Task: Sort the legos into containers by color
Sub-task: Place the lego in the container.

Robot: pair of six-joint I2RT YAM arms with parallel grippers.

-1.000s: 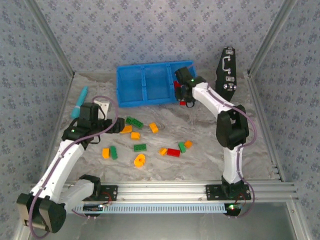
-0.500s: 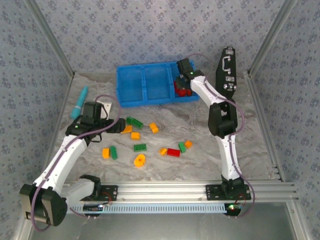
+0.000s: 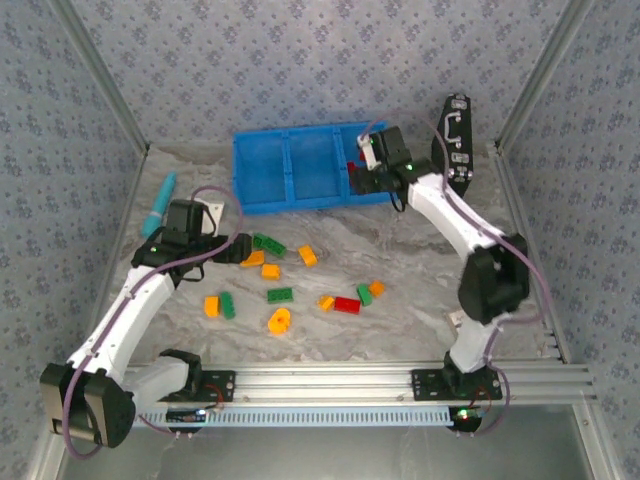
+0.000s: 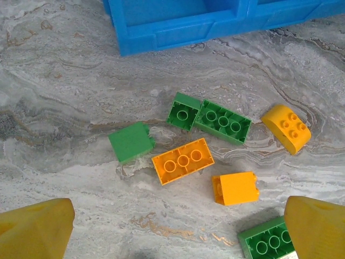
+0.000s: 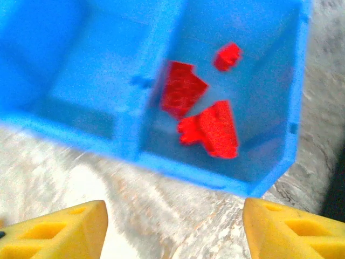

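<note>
- At the far side of the marble-patterned table (image 3: 420,270), the blue tray (image 3: 290,204) lay with its three compartments side by side; the right wrist camera showed several red bricks (image 5: 213,129) in the right-hand compartment, one of them small and near the far wall.
- The right gripper (image 5: 178,237) hung above the tray's near-right wall, its yellow fingers (image 5: 294,232) spread wide with nothing between them.
- The left gripper (image 4: 175,232) was poised well above the loose bricks on the left, its jaws fully apart and empty. Below it lay a green brick (image 4: 131,142), an orange three-stud brick (image 4: 182,160) and a plain orange block (image 4: 235,188), all clear of the tray (image 4: 178,32).
- Unsorted pieces were scattered across the middle of the table: a red brick (image 3: 346,305) between an orange one (image 3: 326,302) and a green one (image 3: 364,294), with a rounded orange piece (image 3: 279,320) nearest the arms.
- A second earlier, the right gripper had been at the tray's near-right corner with a red piece at its tip; since then it had passed over the right-hand compartment, parted its fingers, and its elbow had swung out to the right.
- The left arm had edged only slightly, and the loose bricks lay where they had been.
</note>
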